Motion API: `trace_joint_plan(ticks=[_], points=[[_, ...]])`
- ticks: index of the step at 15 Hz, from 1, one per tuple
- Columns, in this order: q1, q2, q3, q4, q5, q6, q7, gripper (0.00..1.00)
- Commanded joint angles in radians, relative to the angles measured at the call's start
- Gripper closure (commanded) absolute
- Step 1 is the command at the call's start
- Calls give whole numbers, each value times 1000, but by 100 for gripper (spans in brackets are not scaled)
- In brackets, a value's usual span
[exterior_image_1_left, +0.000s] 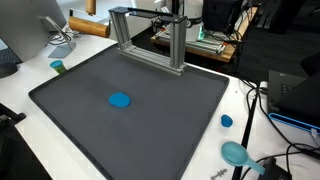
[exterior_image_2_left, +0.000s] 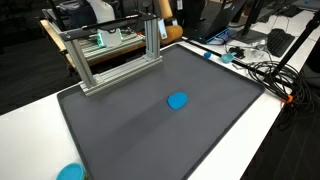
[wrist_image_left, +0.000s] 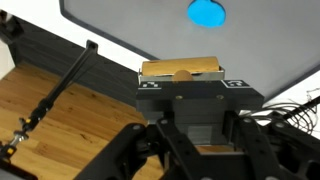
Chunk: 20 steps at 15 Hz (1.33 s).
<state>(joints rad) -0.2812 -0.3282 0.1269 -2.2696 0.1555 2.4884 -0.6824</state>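
White table (exterior_image_1_left: 248, 100) carrying a dark grey mat (exterior_image_1_left: 150, 125) that covers most of its top. At the mat's far edge stands an aluminium frame (exterior_image_1_left: 150, 45) of uprights and crossbars; it is the only tall thing near the claw, and in both exterior views it rises between the open mat and the arm behind it. A wooden bench (wrist_image_left: 40, 115) lies beyond the mat's edge, and cables (exterior_image_2_left: 265, 70) trail over the table at one side.

Counts:
- one mat
- one frame
- one blue disc (exterior_image_1_left: 120, 99) lying flat near the middle of the mat, well apart from the frame
- three smaller bluish items off the mat on the bare table: a teal round piece (exterior_image_1_left: 236, 153), a blue cap (exterior_image_1_left: 227, 121) and a teal scoop (exterior_image_1_left: 57, 66)
- one wooden tool with a handle

In the wrist view, the gripper (wrist_image_left: 190, 78) has its jaws closed on the wooden tool's handle. The tool is held by its handle, its head beyond the fingertips, clear of the mat near its edge. The blue disc is well ahead of it.
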Motion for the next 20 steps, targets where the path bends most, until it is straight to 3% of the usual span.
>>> trace_joint_plan(ticks=[1,2,3,4,7,9,10,12,13,20], points=[[-72,-11,102,-54,-174,-95,248,77],[-75,-9,123,-54,-199,-156,304,77],[42,3,30,-48,-273,-217,401,77],[65,16,27,-29,-263,-287,453,77],[166,46,-33,8,-179,-431,502,77],[217,38,-85,7,-85,-458,485,77],[218,33,-73,-26,-168,-417,501,52],[237,35,-95,-21,-125,-426,498,52],[234,22,-93,-42,-123,-408,533,77],[213,-112,-110,-223,-155,-355,711,77]])
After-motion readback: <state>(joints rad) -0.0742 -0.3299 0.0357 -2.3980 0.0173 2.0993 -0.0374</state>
